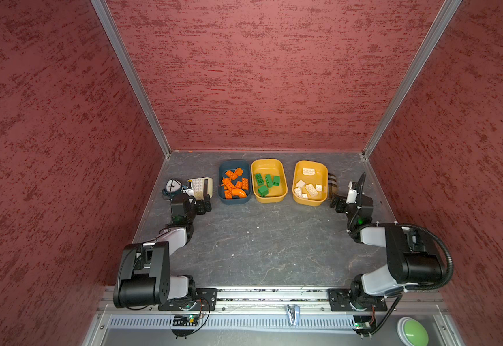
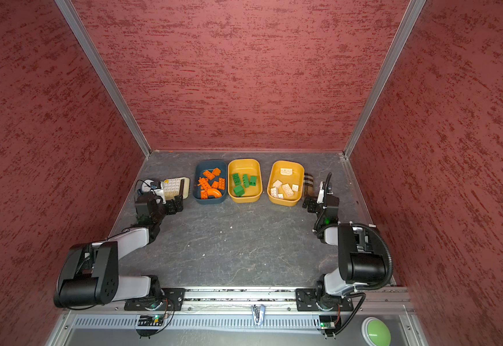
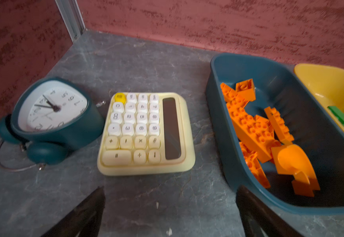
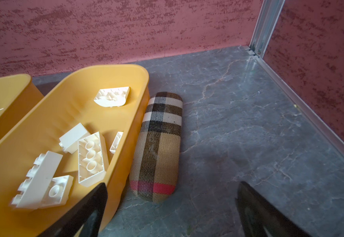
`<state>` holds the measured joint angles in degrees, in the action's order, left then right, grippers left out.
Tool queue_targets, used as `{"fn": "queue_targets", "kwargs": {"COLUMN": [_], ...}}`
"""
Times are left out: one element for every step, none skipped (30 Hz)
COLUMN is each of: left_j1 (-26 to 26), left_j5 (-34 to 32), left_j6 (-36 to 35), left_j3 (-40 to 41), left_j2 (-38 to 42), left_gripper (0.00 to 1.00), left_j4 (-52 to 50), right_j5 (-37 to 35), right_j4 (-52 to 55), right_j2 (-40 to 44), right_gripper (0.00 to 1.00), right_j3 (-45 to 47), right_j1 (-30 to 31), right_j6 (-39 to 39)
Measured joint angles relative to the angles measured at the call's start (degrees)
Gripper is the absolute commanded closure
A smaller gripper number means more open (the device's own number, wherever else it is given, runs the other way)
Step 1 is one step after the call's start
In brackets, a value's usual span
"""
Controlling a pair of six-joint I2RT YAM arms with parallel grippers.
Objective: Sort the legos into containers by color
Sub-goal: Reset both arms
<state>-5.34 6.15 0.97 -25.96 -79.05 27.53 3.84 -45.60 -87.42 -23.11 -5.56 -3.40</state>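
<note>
Three containers stand in a row at the back in both top views. The teal tub [image 1: 234, 164] holds the orange legos [image 1: 233, 184]. In the middle yellow tub [image 1: 269, 163] lie the green legos [image 1: 266, 181], and the right yellow tub [image 1: 310, 204] holds the white legos [image 1: 308, 188]. My left gripper [image 1: 204, 205] is open and empty, low over the table in front of the calculator, just left of the teal tub [image 3: 218, 115]. My right gripper [image 1: 335, 203] is open and empty beside the right tub's near right corner [image 4: 68, 102], in front of the plaid case.
A cream calculator [image 3: 146, 133] and a teal clock [image 3: 52, 115] lie left of the teal tub. A plaid fabric case [image 4: 161, 143] lies against the right tub's outer side. Red walls enclose the table on three sides. A green button [image 1: 413, 331] sits at the front right.
</note>
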Motion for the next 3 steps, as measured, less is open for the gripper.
{"fn": "queue_targets", "kwargs": {"left_j1": [-0.3,-0.5,-0.7], "left_j5": [0.7,1.3,1.8], "left_j6": [0.0,0.0,0.0], "left_j3": [-0.6,-0.8,-0.8], "left_j2": [-0.9,-1.4,-1.6], "left_gripper": [0.0,0.01,0.01], "left_j4": [0.7,1.5,2.3], "right_j5": [0.0,0.0,0.0], "right_j4": [-1.7,-3.2,-4.4], "right_j2": [0.1,0.2,0.2], "right_gripper": [0.01,0.01,0.01], "right_j3": [0.6,1.3,1.9], "right_j1": [0.0,0.0,0.0], "right_j6": [0.0,0.0,0.0]}}
